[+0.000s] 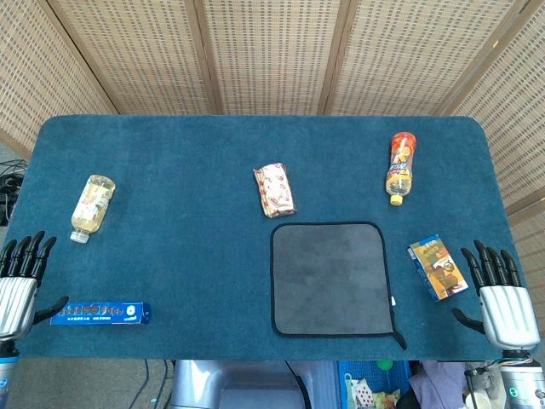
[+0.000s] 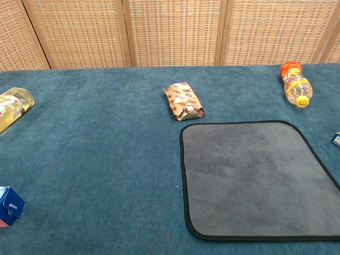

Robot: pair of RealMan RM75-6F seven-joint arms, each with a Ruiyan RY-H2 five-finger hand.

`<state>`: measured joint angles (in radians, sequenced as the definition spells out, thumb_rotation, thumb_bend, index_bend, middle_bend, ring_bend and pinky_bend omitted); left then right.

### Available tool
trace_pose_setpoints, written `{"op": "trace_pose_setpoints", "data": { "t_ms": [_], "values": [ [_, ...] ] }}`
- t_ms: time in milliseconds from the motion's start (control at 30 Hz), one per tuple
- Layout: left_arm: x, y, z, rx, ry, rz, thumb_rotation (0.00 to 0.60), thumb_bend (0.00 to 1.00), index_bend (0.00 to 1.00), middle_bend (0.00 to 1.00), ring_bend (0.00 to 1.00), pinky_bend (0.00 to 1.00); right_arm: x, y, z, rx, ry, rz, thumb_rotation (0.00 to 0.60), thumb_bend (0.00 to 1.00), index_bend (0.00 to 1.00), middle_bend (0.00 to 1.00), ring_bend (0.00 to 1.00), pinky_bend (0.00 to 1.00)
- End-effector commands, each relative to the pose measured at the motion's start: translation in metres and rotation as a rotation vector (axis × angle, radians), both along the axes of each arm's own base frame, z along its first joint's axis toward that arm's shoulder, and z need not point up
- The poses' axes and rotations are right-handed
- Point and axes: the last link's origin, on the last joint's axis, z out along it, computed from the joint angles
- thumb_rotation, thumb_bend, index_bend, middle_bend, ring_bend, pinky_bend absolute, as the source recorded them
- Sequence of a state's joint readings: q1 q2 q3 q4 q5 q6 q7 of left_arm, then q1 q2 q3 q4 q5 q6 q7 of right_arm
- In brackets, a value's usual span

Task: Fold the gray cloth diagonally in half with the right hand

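The gray cloth [image 1: 332,278] with a black hem lies flat and unfolded on the blue table, right of centre near the front edge; the chest view shows the cloth [image 2: 255,178] filling its lower right. My right hand [image 1: 499,294] hovers at the table's front right corner, fingers spread, holding nothing, well to the right of the cloth. At the front left edge my left hand [image 1: 19,281] is likewise spread and empty. Neither hand appears in the chest view.
A snack packet [image 1: 275,189] lies just behind the cloth. A yellow-capped bottle [image 1: 400,165] lies at back right, a small box [image 1: 437,267] between cloth and right hand. A pale bottle [image 1: 91,206] and a blue box [image 1: 100,313] lie on the left.
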<state>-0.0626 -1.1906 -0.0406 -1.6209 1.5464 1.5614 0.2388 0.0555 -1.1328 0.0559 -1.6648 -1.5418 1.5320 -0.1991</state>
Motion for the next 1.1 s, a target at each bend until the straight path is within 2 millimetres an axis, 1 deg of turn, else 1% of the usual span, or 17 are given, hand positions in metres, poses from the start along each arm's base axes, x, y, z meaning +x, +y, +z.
{"op": "trace_pose_setpoints", "data": {
  "t_ms": [33,433,600,667,700,767,833,1000,1100],
  "values": [
    [0.0,0.0,0.0,0.0,-0.003,-0.002,0.6,0.16,0.0,0.0,0.0,0.0,0.001,0.001,0.0,0.001,0.001,0.004,0.6,0.0,0.0,0.0,0.0,0.0],
    [0.001,0.001,0.0,-0.003,-0.002,-0.003,0.6,0.16,0.0,0.0,0.0,0.0,0.003,0.005,-0.004,0.033,-0.002,-0.007,0.6,0.0,0.0,0.0,0.0,0.0],
    [0.0,0.002,-0.002,-0.009,-0.001,0.001,0.6,0.16,0.0,0.0,0.0,0.0,0.007,0.006,-0.006,0.042,-0.009,0.009,0.6,0.0,0.0,0.0,0.0,0.0],
    [0.0,0.002,-0.002,-0.008,-0.003,0.002,0.6,0.16,0.0,0.0,0.0,0.0,0.009,0.007,-0.008,0.044,-0.018,0.019,0.6,0.0,0.03,0.0,0.0,0.0],
    [0.0,0.003,-0.002,-0.007,-0.005,0.002,0.6,0.16,0.0,0.0,0.0,0.0,0.011,0.008,-0.009,0.04,-0.032,0.029,0.6,0.0,0.06,0.0,0.0,0.0],
    [-0.001,0.003,-0.001,-0.006,-0.007,0.005,0.6,0.16,0.0,0.0,0.0,0.0,0.015,0.012,-0.014,0.025,-0.057,0.061,0.6,0.0,0.14,0.0,0.0,0.0],
    [-0.001,0.003,-0.001,-0.008,-0.007,0.007,0.6,0.16,0.0,0.0,0.0,0.0,0.016,0.017,-0.022,0.016,-0.068,0.086,0.6,0.0,0.19,0.0,0.0,0.0],
    [0.0,0.003,-0.003,-0.012,-0.005,0.003,0.6,0.16,0.0,0.0,0.0,0.0,0.016,0.032,-0.047,0.055,-0.059,0.117,0.6,0.0,0.25,0.0,0.0,0.0],
    [0.0,0.003,-0.003,-0.014,-0.005,0.004,0.6,0.16,0.0,0.0,0.0,0.0,0.016,0.039,-0.061,0.081,-0.059,0.132,0.6,0.0,0.26,0.0,0.0,0.0]
  ]
}}
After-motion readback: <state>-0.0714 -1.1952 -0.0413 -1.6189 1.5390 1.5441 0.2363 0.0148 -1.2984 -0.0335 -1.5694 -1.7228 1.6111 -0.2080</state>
